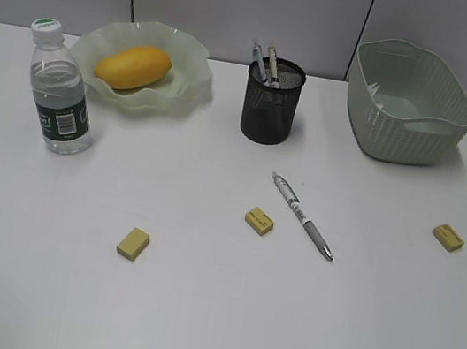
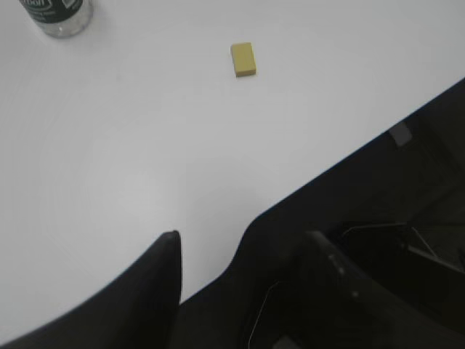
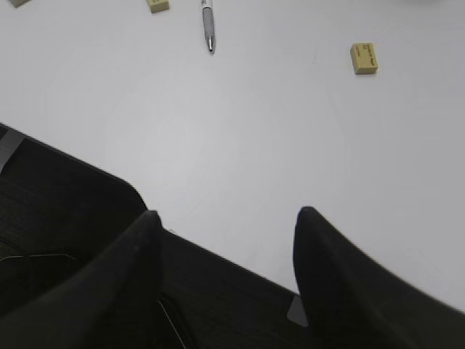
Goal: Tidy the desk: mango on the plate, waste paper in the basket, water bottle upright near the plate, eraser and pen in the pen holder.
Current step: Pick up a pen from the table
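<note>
The mango (image 1: 133, 66) lies on the wavy green plate (image 1: 190, 87). The water bottle (image 1: 57, 90) stands upright left of the plate; its base shows in the left wrist view (image 2: 58, 14). The black mesh pen holder (image 1: 272, 102) holds two pens. A loose pen (image 1: 303, 216) lies on the desk (image 1: 195, 294); its tip shows in the right wrist view (image 3: 208, 25). Three yellow erasers lie at the left (image 1: 133, 244), the middle (image 1: 259, 221) and the right (image 1: 448, 236). The basket (image 1: 407, 101) is at the back right. White waste paper shows in the basket. My left gripper (image 2: 243, 243) and right gripper (image 3: 227, 222) are open and empty at the desk's front edge, out of the exterior view.
The left wrist view shows the left eraser (image 2: 243, 59). The right wrist view shows the right eraser (image 3: 364, 58) and the middle eraser (image 3: 158, 5). A grey panelled wall stands behind the desk. Dark floor lies beyond the front edge.
</note>
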`<state>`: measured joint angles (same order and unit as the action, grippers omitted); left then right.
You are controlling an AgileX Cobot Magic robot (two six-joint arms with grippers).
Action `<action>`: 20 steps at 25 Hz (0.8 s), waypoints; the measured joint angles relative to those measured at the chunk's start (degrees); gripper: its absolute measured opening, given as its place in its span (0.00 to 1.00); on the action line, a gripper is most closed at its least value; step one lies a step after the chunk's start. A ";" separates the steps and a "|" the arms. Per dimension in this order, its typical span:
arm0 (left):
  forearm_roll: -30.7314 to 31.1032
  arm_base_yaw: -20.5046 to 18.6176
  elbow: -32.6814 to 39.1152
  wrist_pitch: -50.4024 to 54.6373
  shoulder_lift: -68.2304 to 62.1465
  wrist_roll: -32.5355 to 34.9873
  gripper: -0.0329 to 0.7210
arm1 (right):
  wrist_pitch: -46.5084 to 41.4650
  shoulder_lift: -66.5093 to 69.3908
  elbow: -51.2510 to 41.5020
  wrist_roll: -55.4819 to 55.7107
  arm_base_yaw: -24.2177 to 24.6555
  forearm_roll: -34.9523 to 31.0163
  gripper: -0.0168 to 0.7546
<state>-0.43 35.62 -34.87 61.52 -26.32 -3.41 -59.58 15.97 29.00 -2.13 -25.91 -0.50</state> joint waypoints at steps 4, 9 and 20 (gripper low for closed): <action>-0.34 0.00 2.56 -0.39 6.64 0.00 0.71 | 0.00 0.00 0.00 0.00 0.00 0.00 0.61; -0.44 0.00 4.53 -0.28 8.49 0.00 0.74 | 0.00 0.00 0.00 0.00 0.00 0.00 0.61; -1.35 0.00 4.53 -0.37 8.49 1.35 0.82 | 1.45 10.34 5.22 0.00 0.00 0.50 0.62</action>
<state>-1.78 35.62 -30.34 61.15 -17.83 -2.06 -58.13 26.31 34.22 -2.13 -25.91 0.00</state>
